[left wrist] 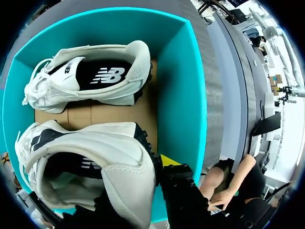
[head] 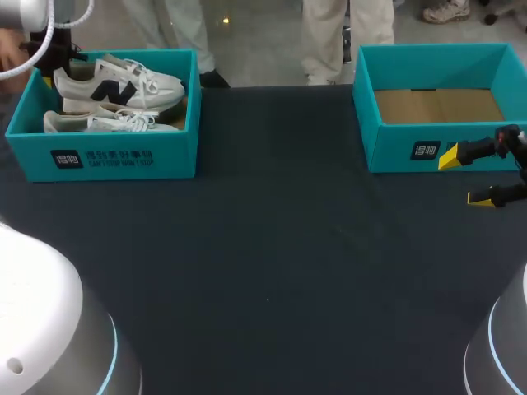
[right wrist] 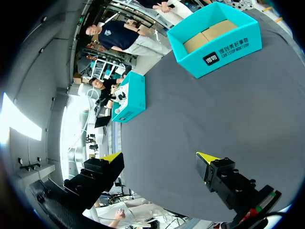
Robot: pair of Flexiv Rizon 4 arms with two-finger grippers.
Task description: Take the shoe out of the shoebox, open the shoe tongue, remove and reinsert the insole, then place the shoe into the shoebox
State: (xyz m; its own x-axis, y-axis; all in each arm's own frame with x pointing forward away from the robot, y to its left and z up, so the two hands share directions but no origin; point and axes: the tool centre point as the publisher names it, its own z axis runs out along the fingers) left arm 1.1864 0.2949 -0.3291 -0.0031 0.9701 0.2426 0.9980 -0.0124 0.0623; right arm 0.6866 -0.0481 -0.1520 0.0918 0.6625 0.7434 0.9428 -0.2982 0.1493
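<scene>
At the right edge of the frame, the right gripper point(head: 464, 177) is hovering over the dark table point(head: 272, 255). Its yellow-tipped fingers are spread wide, with nothing between them. Just beyond it, in the upper right, a teal shoebox point(head: 394, 141) is showing its bare cardboard floor. In the upper left, a second teal shoebox point(head: 115, 158) is holding two white shoes side by side. The nearer shoe point(head: 99, 122) is lying along the front wall, and the shoe with the dark side mark point(head: 123, 82) is sitting behind it. The left gripper point(head: 51, 58) is hanging at that farther shoe's heel, inside the box's left end. It is gripping the heel.
</scene>
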